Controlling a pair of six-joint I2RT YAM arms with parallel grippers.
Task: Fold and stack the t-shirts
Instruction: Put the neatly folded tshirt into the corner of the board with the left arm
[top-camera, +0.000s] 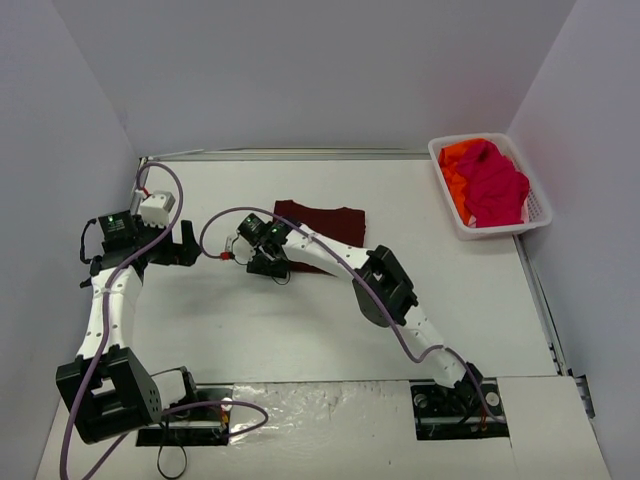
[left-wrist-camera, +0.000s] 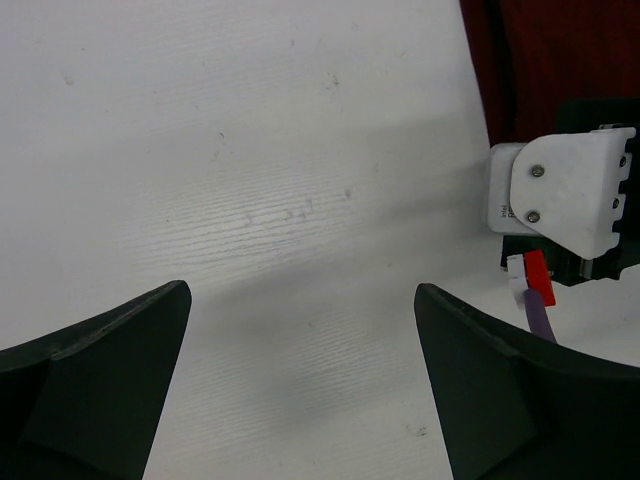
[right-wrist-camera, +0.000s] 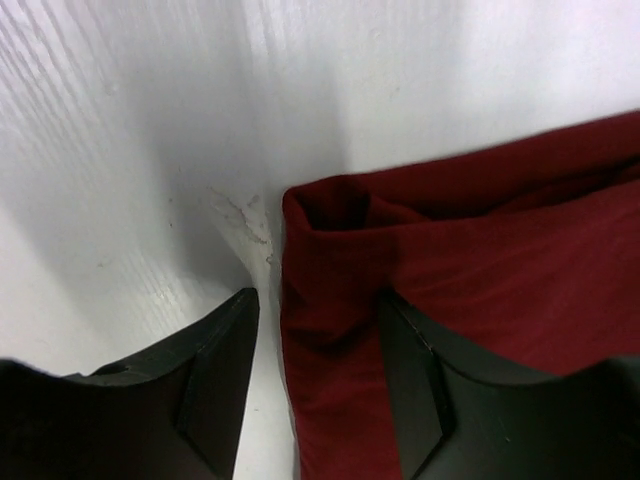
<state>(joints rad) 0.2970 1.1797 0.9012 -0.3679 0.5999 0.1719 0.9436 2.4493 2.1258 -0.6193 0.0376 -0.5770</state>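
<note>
A dark maroon t-shirt lies folded into a flat rectangle at the middle of the table. My right gripper is open at the shirt's near left corner. In the right wrist view the gripper has its jaws astride the folded edge of the maroon t-shirt, one finger on the cloth and one on the bare table. My left gripper is open and empty over bare table to the left; in its wrist view the maroon shirt's edge shows at top right. A bright pink t-shirt and an orange t-shirt lie crumpled in the basket.
A white lattice basket stands at the far right edge of the table. The right arm's white wrist housing is close to my left gripper's right side. Grey walls close in the table on the left, back and right.
</note>
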